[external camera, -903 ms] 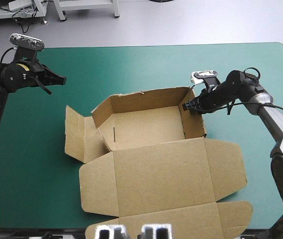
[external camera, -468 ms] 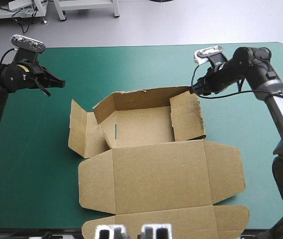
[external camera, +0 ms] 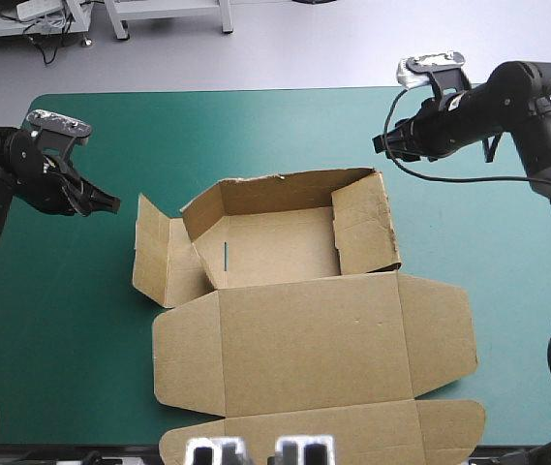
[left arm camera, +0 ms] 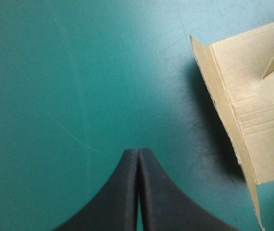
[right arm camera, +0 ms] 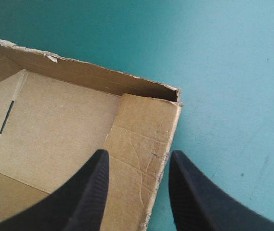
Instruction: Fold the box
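The box [external camera: 285,242] is laid at the middle of the table [external camera: 72,320] as an open tray, lid flat toward the near edge. The left gripper [external camera: 110,203] is held pressed together beside its left flap, the right gripper [external camera: 382,143] spread apart near its far right corner.

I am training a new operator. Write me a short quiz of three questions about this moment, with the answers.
1. True or false: the left claw is shut and holds nothing.
2. The right claw, relative to the box, is: A) shut on it; B) open, not touching it; C) out of view.
3. Fill in: the lid lies ____ on the teal-green cover.
Key: 1 true; 2 B; 3 flat.
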Controlling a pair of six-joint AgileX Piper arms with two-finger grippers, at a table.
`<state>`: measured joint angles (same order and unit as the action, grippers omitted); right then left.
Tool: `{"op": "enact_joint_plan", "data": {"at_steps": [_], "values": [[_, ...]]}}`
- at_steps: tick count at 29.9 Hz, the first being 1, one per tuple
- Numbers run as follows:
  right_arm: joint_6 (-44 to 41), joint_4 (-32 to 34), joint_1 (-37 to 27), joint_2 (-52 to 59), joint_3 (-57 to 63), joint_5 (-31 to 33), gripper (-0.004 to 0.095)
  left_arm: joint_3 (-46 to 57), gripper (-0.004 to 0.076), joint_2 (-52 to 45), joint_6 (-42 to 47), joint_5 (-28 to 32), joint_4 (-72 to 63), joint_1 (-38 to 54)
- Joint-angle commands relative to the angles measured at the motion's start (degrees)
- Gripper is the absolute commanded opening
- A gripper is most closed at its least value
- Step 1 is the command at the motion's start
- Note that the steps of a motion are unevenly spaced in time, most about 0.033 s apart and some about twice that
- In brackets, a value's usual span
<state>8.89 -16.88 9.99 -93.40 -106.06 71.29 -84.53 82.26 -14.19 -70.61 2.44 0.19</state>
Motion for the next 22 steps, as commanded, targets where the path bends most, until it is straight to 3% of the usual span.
{"op": "enact_joint_plan", "data": {"at_steps": [1,6,12,22], "values": [[-0.1,-1.5,-0.1,2.7,1.3,0.7,0.0382,-1.8,-0.0011,-2.1,0.5,-3.5,-0.6,0.1],[0.7,-1.2,-0.1,2.7,10.8,-0.1,0.0382,-1.8,-0.0011,-2.1,1.8,-3.4,-1.0,0.1],[2.9,-1.5,-0.1,2.1,20.7,-7.4,0.0382,-1.8,-0.0011,-2.1,1.8,-3.3,-1.6,0.0],[7.3,-6.4,-0.1,-3.0,22.2,-10.6,0.0382,-1.8,-0.0011,-2.1,1.8,-3.2,-4.6,0.0]]}}
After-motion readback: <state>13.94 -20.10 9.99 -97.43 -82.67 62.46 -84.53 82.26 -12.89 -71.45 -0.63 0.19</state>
